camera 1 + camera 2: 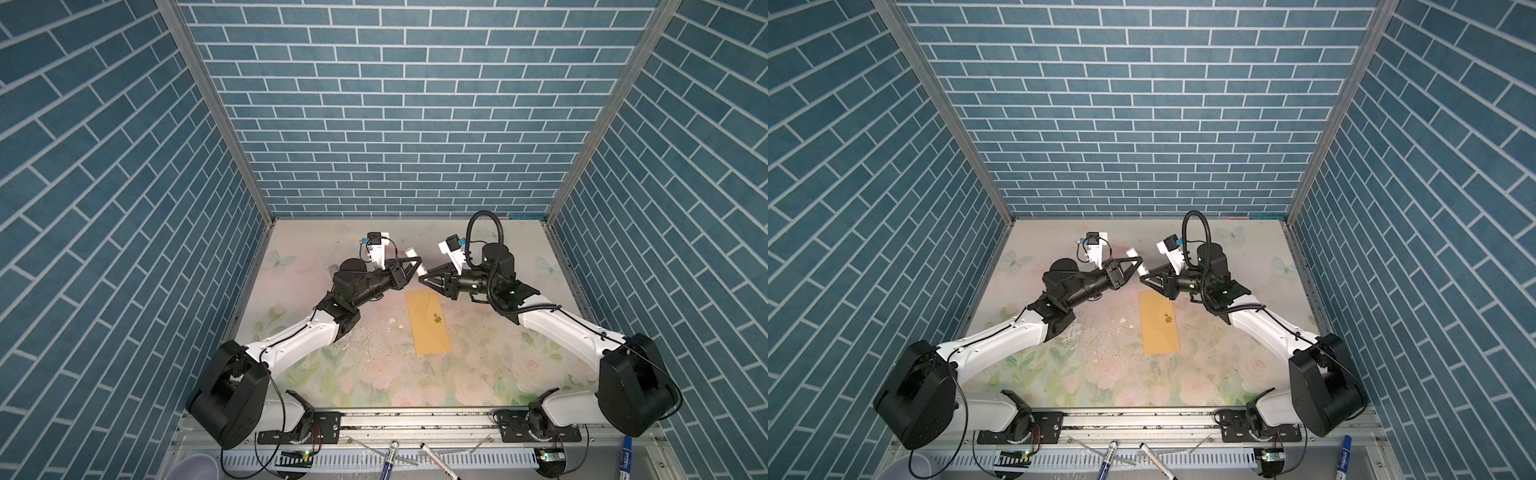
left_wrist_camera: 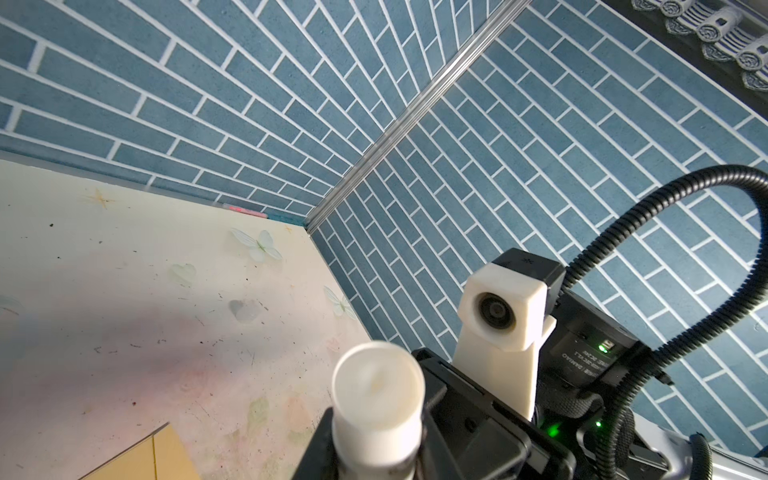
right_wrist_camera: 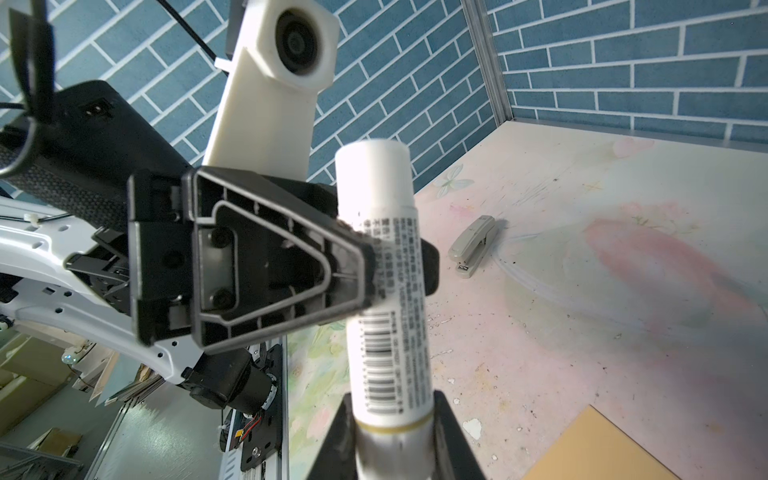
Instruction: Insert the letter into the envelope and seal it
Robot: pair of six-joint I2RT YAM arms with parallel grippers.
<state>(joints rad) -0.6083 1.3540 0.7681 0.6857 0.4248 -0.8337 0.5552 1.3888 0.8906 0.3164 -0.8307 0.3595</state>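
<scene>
Blue brick-pattern walls enclose a floral-printed table on three sides.

Front rail: marker pens lie on the metal strip nearest the camera, with a pale cup at its left end. Both arm bases are mounted just behind this strip.

Mid-table: the envelope lies flat between the two arms, its long axis running near to far with a slight skew. Faint flap edges meet at a small gold sticker on its upper face. One corner of the envelope appears in each wrist view.

Beyond the envelope's far short edge: the two arms converge, raised off the table, on a white glue stick.
- Left gripper: jaws clamped across the labelled middle of the stick.
- Right gripper: fingers pressed against both sides of the stick's lower end, at the gold band.
- The stick's rounded free end projects past the left gripper.

Far zone: a grey stapler lies on the table toward the back corner, well apart from the envelope.
</scene>
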